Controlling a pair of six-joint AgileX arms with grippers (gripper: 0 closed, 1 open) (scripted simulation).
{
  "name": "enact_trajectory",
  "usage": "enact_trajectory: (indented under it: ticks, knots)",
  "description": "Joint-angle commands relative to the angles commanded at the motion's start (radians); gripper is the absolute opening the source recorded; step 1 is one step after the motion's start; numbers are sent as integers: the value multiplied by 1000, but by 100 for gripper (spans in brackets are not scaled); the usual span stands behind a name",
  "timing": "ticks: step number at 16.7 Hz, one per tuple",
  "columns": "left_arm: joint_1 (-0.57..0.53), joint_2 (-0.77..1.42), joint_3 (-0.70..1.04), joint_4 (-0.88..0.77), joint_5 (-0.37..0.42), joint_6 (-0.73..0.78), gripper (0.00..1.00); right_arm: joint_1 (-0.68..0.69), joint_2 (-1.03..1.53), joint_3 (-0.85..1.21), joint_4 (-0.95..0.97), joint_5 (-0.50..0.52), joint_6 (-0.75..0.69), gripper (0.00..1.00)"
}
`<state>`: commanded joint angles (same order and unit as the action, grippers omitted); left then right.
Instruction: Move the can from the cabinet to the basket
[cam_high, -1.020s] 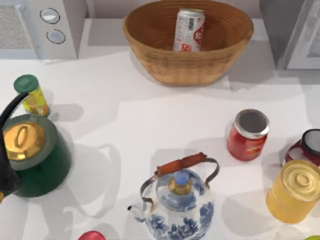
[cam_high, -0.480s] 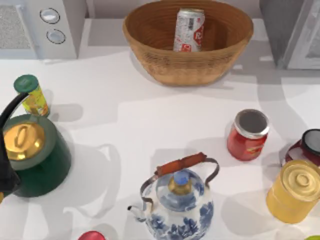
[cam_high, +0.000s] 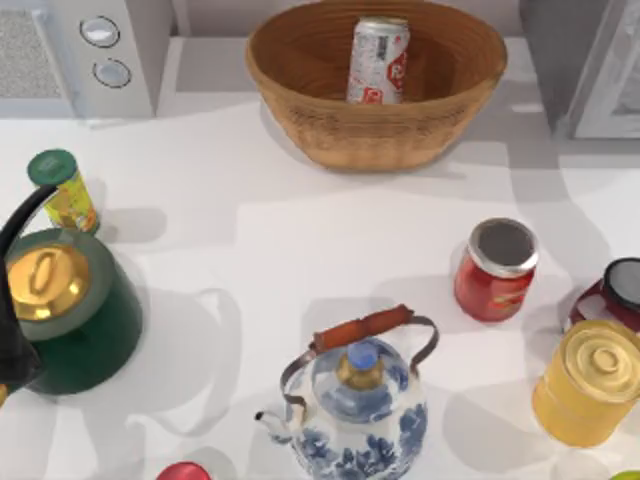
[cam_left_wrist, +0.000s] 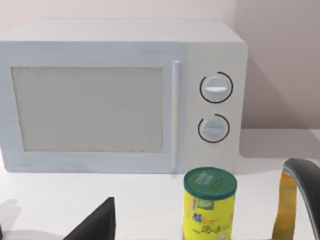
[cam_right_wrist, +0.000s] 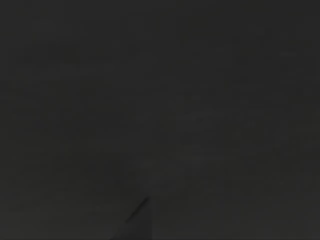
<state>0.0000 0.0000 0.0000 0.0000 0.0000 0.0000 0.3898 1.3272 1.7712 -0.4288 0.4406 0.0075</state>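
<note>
**Can sits in the basket**

White bench (cam_high: 300, 230) spreads under a crowd of kitchen clutter, with a microwave (cam_high: 90, 55) at the far left and the grey cabinet (cam_high: 580, 60) at the far right. Between them, at the back, stands the basket (cam_high: 376, 110), and the can (cam_high: 377, 60) is inside it, nearly upright and leaning a little toward the rear wall. To my eye the job looks done.

Nearer me are a yellow canister (cam_high: 63, 190), a green kettle (cam_high: 70, 310), a blue-and-white teapot (cam_high: 355, 400), a red jar (cam_high: 495, 268) and a gold tin (cam_high: 590, 382).

A dark edge of the left hand (cam_left_wrist: 95, 225) juts into the left wrist view, facing the microwave; whether it is open I cannot tell. The right wrist view is dark.

Such a can is probably light, thin-walled and slick, so it would dent under a hard squeeze. Grip it gently round the middle of the body.
</note>
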Motion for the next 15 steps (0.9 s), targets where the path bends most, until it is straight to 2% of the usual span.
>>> enact_trajectory:
  ticks: [6,10,15]
  knots:
    - [0,0,0,0,0,0,100,-54,93,65,30,-53,1,100]
    - [0,0,0,0,0,0,100,-46,73,55,28,-48,-1,100]
    - [0,0,0,0,0,0,100,-76,-35,-85,60,-75,0,100]
